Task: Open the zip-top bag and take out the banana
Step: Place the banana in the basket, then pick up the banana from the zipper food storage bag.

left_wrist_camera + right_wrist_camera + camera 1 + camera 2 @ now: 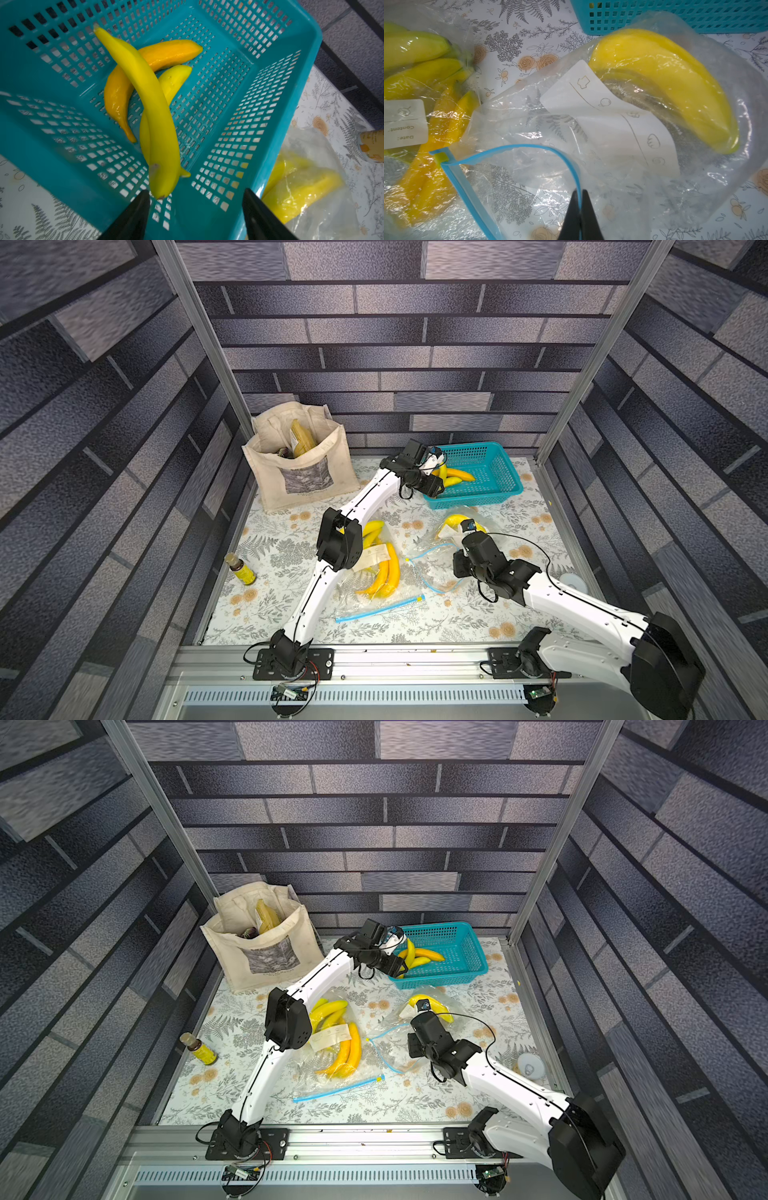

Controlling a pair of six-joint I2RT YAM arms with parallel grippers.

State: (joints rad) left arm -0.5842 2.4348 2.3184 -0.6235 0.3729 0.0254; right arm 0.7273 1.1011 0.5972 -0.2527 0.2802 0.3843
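Observation:
My left gripper (195, 191) is open above the near end of the teal basket (270, 104), with nothing between its fingers. A long yellow banana (149, 99) lies loose in the basket across two other bananas. In front of the basket, the clear zip-top bag (529, 124) lies on the table with its mouth gaping. One banana (664, 79) sits inside it at the far end. My right gripper (580, 192) is shut on the bag's blue zip edge (529, 147). Both top views show this bag (440, 556) by the right arm.
A second zip-top bag (378, 568) with several bananas lies under the left arm, its blue zip strip (378, 608) towards the front. A cloth tote (299, 464) stands at the back left. A small bottle (240, 569) stands at the left. A white round lid (575, 581) lies at the right edge.

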